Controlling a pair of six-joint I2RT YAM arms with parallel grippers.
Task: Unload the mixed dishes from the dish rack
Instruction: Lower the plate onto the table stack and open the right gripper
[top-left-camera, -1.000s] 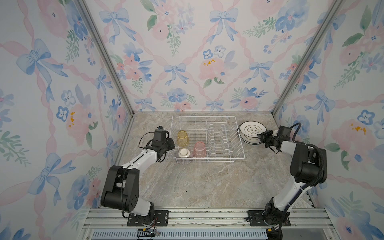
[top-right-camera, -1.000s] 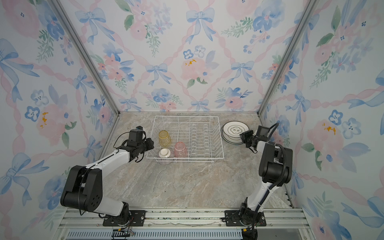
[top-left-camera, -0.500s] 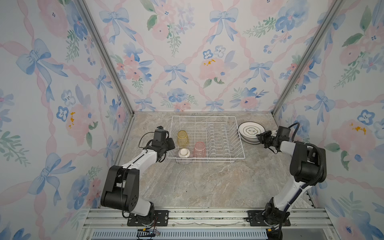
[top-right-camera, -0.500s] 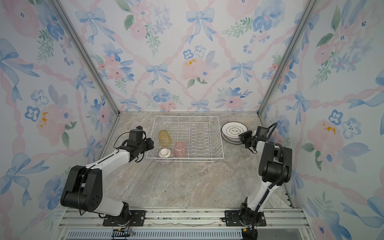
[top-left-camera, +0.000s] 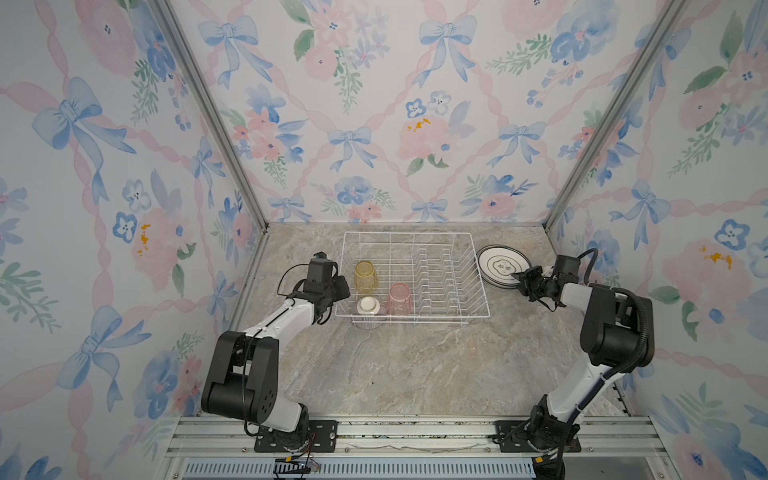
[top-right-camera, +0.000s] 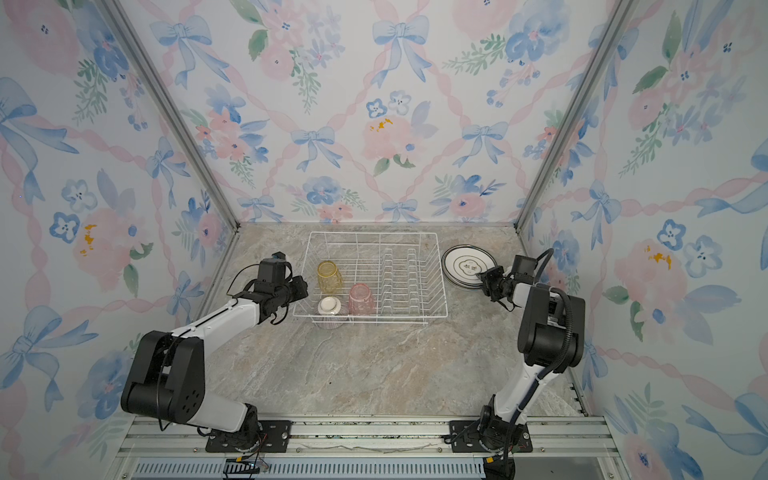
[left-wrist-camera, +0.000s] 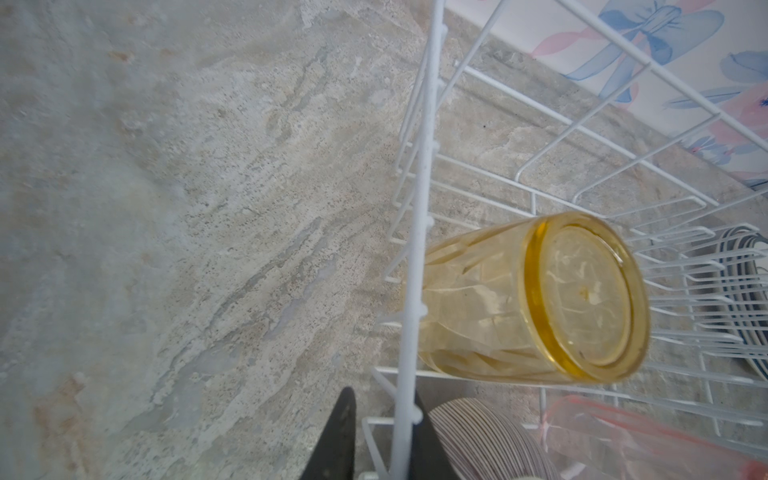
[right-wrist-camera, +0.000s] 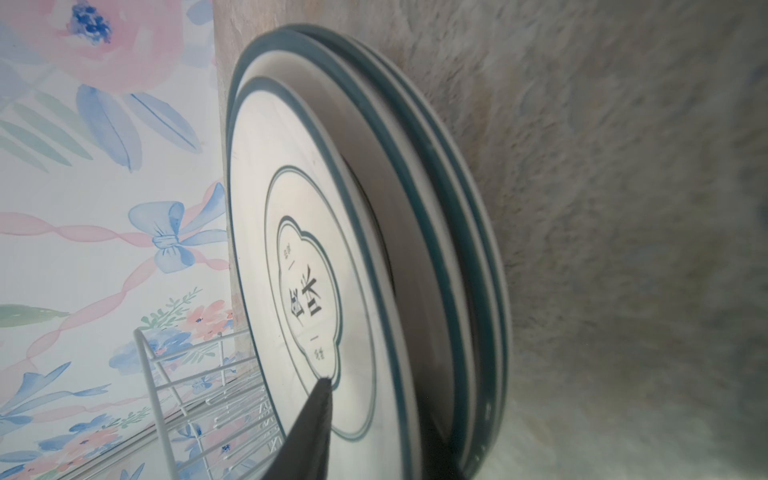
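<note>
Rack of white wire, the dish rack (top-left-camera: 440, 316), sits toward the 12 o'clock end of the marbled tabletop (top-left-camera: 395, 365) in both top views. Inside it, a yellow tumbler (top-left-camera: 365, 275) stands mouth down at the rack's 9 o'clock. A pink tumbler (top-left-camera: 400, 299) stands by the near rim at about 7 o'clock. A small striped bowl (top-left-camera: 368, 306) lies upside down in the 8 o'clock corner, just beside the pink tumbler. The plate prongs hold nothing.

Outside the rack, at its 3 o'clock, a stack of dark-rimmed plates (top-left-camera: 500, 264) rests on the tabletop. The top plate (right-wrist-camera: 299, 291) lies a little askew on those beneath.

The right gripper (top-left-camera: 524, 284) is at the stack's 4 o'clock. Its jaws stand parted, one of its fingers (right-wrist-camera: 316, 419) over the top plate's printed face.

The left gripper (top-left-camera: 340, 289) is at the rack's 9 o'clock rim. Its fingers (left-wrist-camera: 338, 436) straddle the rim wire, one on each side; whether they clamp it I cannot tell.
</note>
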